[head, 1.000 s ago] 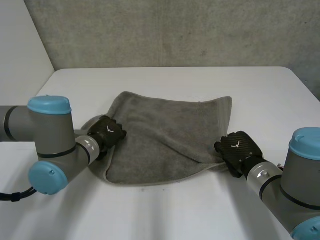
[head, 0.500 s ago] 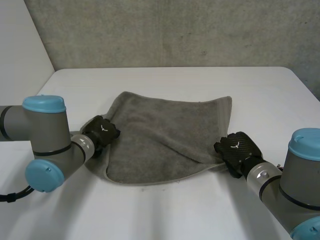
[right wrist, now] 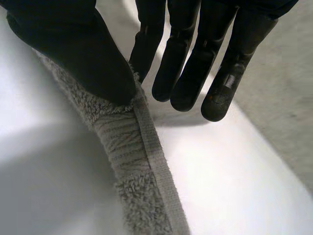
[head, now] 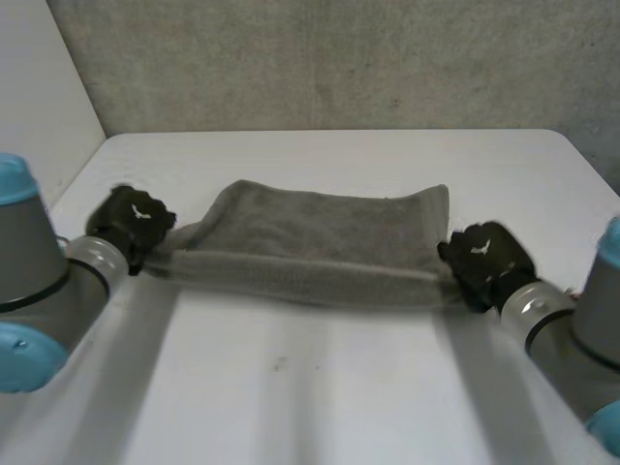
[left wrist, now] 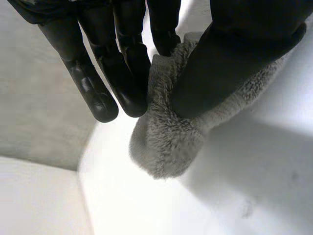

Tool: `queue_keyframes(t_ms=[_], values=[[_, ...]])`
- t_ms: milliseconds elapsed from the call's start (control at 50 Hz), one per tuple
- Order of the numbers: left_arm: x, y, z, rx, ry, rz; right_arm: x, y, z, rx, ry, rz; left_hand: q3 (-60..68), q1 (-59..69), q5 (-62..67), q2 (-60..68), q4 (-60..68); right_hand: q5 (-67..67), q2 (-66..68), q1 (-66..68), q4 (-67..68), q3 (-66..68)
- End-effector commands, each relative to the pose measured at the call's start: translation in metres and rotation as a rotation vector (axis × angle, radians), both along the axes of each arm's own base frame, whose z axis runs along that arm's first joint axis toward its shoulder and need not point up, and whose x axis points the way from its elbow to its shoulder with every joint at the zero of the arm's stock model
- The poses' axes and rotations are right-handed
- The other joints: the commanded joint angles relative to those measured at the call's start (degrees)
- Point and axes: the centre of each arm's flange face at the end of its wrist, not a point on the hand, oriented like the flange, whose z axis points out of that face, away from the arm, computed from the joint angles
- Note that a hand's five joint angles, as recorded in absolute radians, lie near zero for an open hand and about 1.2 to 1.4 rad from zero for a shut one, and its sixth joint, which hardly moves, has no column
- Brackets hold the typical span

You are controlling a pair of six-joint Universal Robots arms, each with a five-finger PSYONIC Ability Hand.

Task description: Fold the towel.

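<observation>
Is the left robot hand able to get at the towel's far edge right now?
Probably not yet: the left robot hand is busy pinching a corner of the towel. Nothing else lies between it and that edge on the table.

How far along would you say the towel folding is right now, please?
Done: the left hand and right hand each pinch a near corner of the towel. In hand: that near edge is raised and stretched between them above the table. To do: lay it over the far edge and let go.
</observation>
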Motion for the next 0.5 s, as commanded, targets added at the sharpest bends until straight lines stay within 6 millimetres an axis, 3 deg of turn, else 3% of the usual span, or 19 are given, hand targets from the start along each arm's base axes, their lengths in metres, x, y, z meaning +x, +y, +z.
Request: queue_keyframes(t_ms=[20, 40, 60, 100, 120, 160, 240, 340, 360, 380, 400, 420, 500], values=[[0.022, 0.024, 0.080, -0.201, 0.172, 0.087, -0.012, 0.003, 0.079, -0.078, -0.026, -0.036, 10.47, 13.22, 11.72, 10.43, 10.30, 13.59, 12.32, 25.51, 11.55, 11.86], [0.022, 0.024, 0.081, -0.202, 0.172, 0.087, -0.015, 0.005, 0.098, -0.097, -0.030, -0.041, 10.47, 13.22, 11.72, 10.43, 10.30, 13.59, 12.32, 25.51, 11.55, 11.86], [0.026, 0.028, 0.095, -0.232, 0.218, 0.105, -0.015, 0.005, 0.098, -0.098, -0.030, -0.041, 10.47, 13.22, 11.72, 10.43, 10.30, 13.59, 12.32, 25.51, 11.55, 11.86], [0.030, 0.035, 0.106, -0.248, 0.257, 0.116, -0.020, 0.011, 0.132, -0.133, -0.033, -0.045, 10.47, 13.22, 11.72, 10.43, 10.30, 13.59, 12.32, 25.51, 11.55, 11.86], [0.032, 0.043, 0.113, -0.250, 0.288, 0.120, -0.020, 0.011, 0.132, -0.133, -0.033, -0.045, 10.47, 13.22, 11.72, 10.43, 10.30, 13.59, 12.32, 25.51, 11.55, 11.86], [0.033, 0.050, 0.116, -0.234, 0.310, 0.123, -0.021, 0.017, 0.151, -0.129, -0.030, -0.038, 10.47, 13.22, 11.72, 10.43, 10.30, 13.59, 12.32, 25.51, 11.55, 11.86], [0.033, 0.060, 0.112, -0.170, 0.352, 0.131, -0.021, 0.022, 0.157, -0.104, -0.016, -0.030, 10.47, 13.22, 11.72, 10.43, 10.30, 13.59, 12.32, 25.51, 11.55, 11.86], [0.032, 0.060, 0.089, -0.039, 0.453, 0.170, -0.019, 0.021, 0.147, -0.066, 0.027, -0.012, 10.47, 13.22, 11.72, 10.43, 10.30, 13.59, 12.32, 25.51, 11.55, 11.86], [0.032, 0.060, 0.089, -0.039, 0.453, 0.170, -0.017, 0.016, 0.137, -0.039, 0.047, -0.009, 10.47, 13.22, 11.72, 10.43, 10.30, 13.59, 12.32, 25.51, 11.55, 11.86], [0.031, 0.054, 0.075, 0.013, 0.452, 0.186, -0.017, 0.016, 0.137, -0.039, 0.047, -0.009, 10.47, 13.22, 11.72, 10.43, 10.30, 13.59, 12.32, 25.51, 11.55, 11.86], [0.031, 0.054, 0.075, 0.013, 0.452, 0.186, -0.016, 0.008, 0.125, -0.004, 0.070, -0.012, 10.47, 13.22, 11.72, 10.43, 10.30, 13.59, 12.32, 25.51, 11.55, 11.86], [0.029, 0.046, 0.061, 0.063, 0.442, 0.203, -0.014, 0.002, 0.114, 0.028, 0.090, -0.010, 10.47, 13.22, 11.72, 10.43, 10.30, 13.59, 12.32, 25.51, 11.55, 11.86], [0.024, 0.023, 0.024, 0.176, 0.406, 0.231, -0.011, -0.009, 0.093, 0.082, 0.131, -0.001, 10.47, 13.22, 11.72, 10.43, 10.30, 13.59, 12.32, 25.51, 11.55, 11.86]])
